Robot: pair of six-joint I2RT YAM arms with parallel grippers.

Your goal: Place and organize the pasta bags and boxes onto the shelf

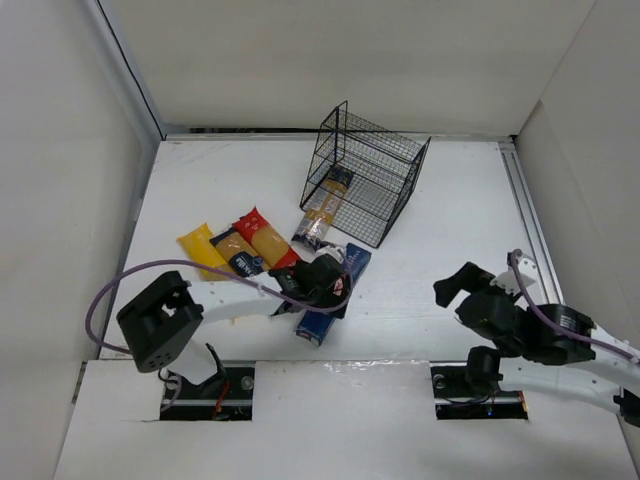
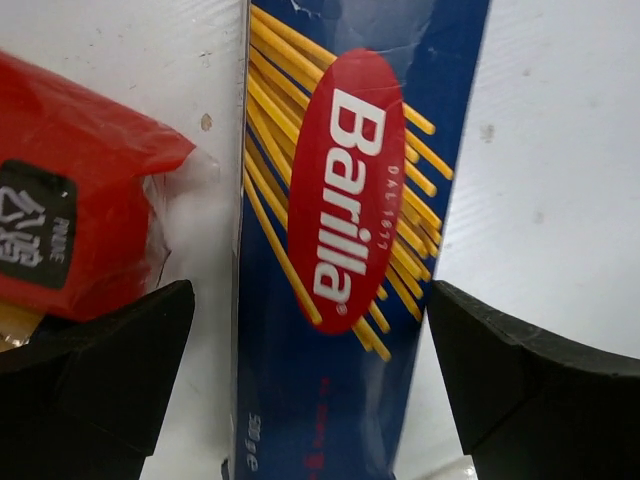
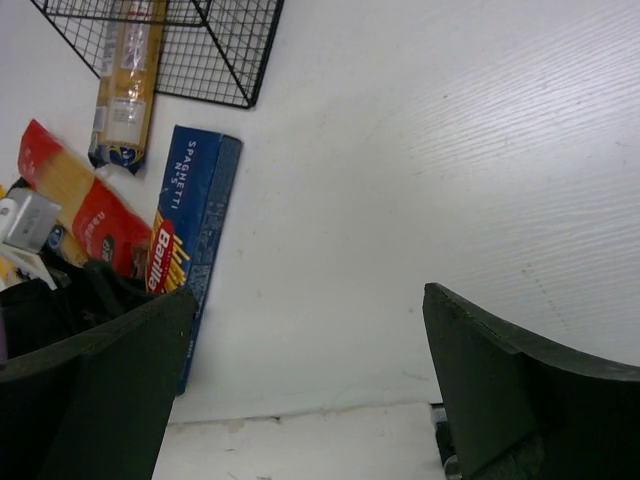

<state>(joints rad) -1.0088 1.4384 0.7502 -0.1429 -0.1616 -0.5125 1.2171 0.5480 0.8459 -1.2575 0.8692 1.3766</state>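
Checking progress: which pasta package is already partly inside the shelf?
The long clear spaghetti bag: its far end lies inside the wire shelf, while the other bags and the blue box lie outside it.

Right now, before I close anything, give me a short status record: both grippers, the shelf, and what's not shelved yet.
left gripper: open, jaws straddling the blue Barilla spaghetti box, not closed on it
right gripper: open, empty, over bare table
shelf: one clear spaghetti bag partly inside, near end sticking out
not shelved: the blue box; plain yellow bag; yellow bag with dark blue label; red-ended bag
bag layout: side by side, left of the box
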